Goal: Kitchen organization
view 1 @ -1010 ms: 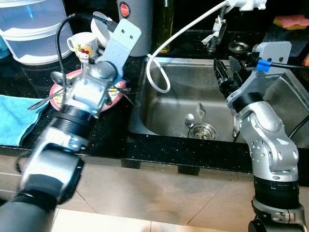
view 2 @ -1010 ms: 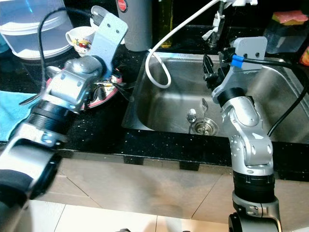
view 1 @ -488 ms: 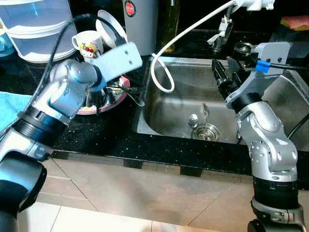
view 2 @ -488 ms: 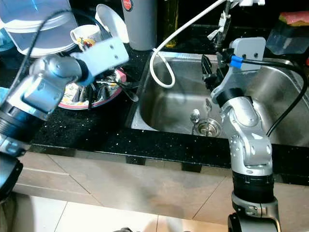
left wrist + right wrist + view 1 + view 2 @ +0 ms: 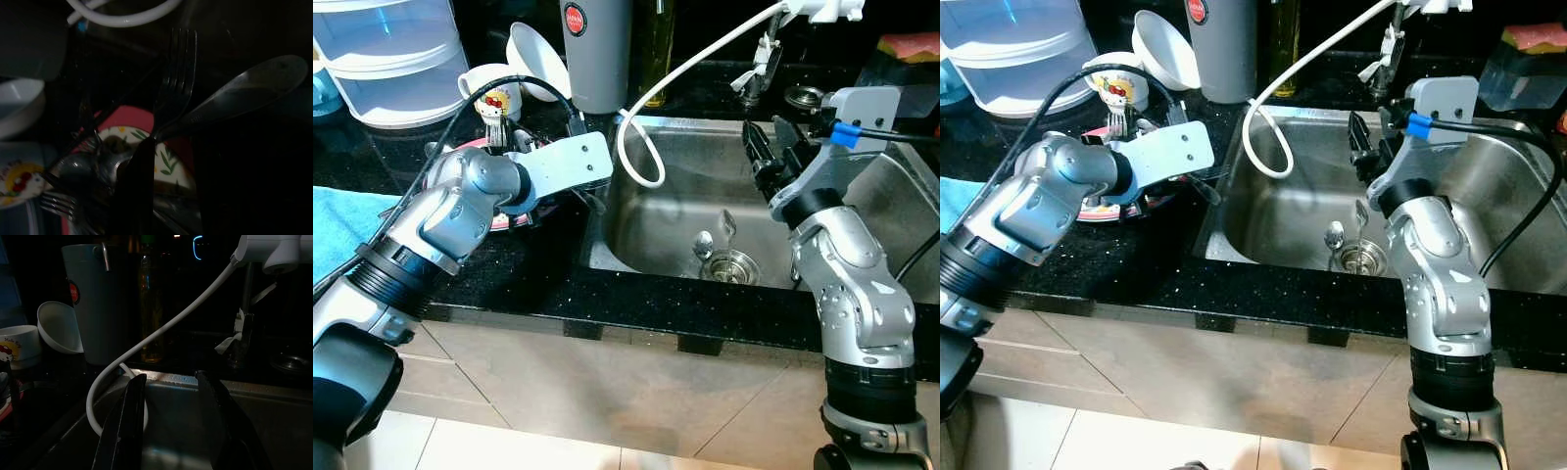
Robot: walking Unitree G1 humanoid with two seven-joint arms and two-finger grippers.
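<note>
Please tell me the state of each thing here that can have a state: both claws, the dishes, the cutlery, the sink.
Left claw: over plate, grip unclear.
Right claw: open, empty, above sink.
Plate: piled with cutlery.
Mug: upright.
Bowl: tilted.
Spoons: lying by drain.
Sink: no standing water.

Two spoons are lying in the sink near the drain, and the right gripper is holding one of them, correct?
Not quite. Both spoons lie in the sink by the drain, but the right gripper is open and holds nothing, as the right wrist view shows.

Red round label on canister [image 5: 579, 18], text illegible.
</note>
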